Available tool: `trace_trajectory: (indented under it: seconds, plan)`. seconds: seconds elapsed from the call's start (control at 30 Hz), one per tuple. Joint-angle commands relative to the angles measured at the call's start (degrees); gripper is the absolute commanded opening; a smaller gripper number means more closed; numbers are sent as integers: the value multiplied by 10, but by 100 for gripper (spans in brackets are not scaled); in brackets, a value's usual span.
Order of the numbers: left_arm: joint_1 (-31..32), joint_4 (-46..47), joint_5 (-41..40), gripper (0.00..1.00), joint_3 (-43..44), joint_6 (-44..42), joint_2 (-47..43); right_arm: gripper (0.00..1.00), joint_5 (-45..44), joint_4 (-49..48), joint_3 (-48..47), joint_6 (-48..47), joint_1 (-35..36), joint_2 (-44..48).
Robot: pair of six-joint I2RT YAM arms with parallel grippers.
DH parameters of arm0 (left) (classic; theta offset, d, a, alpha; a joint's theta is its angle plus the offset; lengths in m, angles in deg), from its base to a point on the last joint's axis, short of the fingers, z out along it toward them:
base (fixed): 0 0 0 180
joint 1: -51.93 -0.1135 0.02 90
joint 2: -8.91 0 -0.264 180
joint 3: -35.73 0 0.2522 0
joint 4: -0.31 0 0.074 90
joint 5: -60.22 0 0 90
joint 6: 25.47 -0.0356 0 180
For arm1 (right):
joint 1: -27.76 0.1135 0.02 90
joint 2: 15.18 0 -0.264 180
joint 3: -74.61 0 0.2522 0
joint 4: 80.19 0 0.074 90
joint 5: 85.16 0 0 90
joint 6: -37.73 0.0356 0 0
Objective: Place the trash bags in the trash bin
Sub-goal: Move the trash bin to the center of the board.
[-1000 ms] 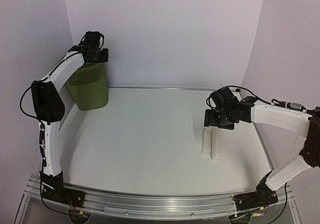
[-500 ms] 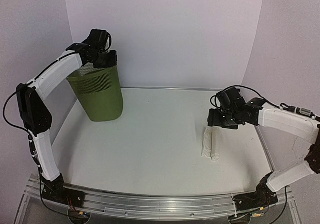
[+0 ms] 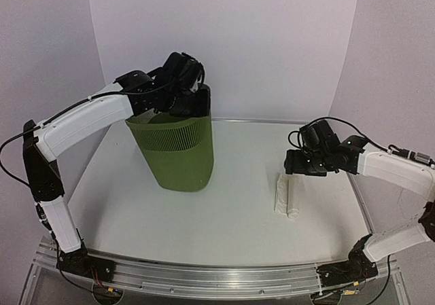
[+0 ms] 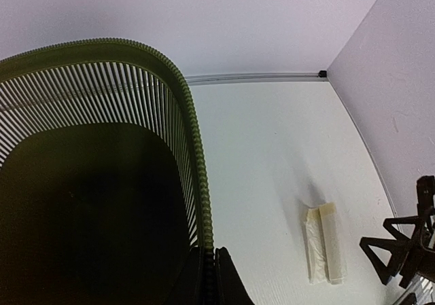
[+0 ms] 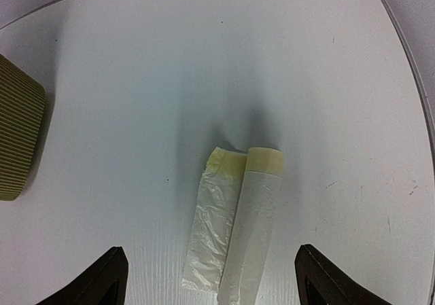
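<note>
The olive-green slatted trash bin (image 3: pixel 177 149) hangs upright from my left gripper (image 3: pixel 194 104), left of the table's middle. In the left wrist view that gripper (image 4: pixel 209 271) is shut on the bin's rim (image 4: pixel 194 149), one finger inside and one outside. The trash bags (image 3: pixel 286 195) are a pale roll and a folded film bag with yellowish ends, lying side by side at the right. They also show in the left wrist view (image 4: pixel 323 242). My right gripper (image 3: pixel 299 164) hovers just behind them. In the right wrist view it (image 5: pixel 209 257) is open and empty above the bags (image 5: pixel 241 230).
The white table (image 3: pixel 224 230) has a metal strip along its back edge and right edge. Pale walls close in the back and both sides. The bin's side shows at the left edge of the right wrist view (image 5: pixel 17 142).
My left arm has carried the bin from the back left corner to the right and forward, toward the table's middle. My right gripper has drifted slightly right, still over the bags.
</note>
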Motion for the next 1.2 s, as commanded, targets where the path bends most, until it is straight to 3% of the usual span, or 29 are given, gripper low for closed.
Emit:
trace_trajectory:
  seconds: [0.0, 0.47, 0.73, 0.83, 0.9, 1.03, 1.17]
  plan:
    - [49, 20, -78, 0, 37, 57, 18, 84, 7, -2, 11, -7, 1, 30]
    - [99, 30, -92, 1, 92, 77, 94, 84, 16, -1, 48, 19, 1, 71]
    - [99, 43, -70, 47, 85, 63, 85, 90, 13, 2, 57, 34, 2, 75]
    - [100, 46, -60, 73, 102, 45, 76, 91, 12, 7, 57, 47, 2, 71]
    - [100, 48, -54, 98, 116, 30, 67, 91, 11, 11, 58, 57, 1, 65]
    - [100, 56, -12, 99, 152, -13, 32, 91, 2, 18, 55, 70, 1, 25]
    - [101, 90, 29, 100, 83, -45, -57, 89, -10, 27, 28, 73, 1, -46]
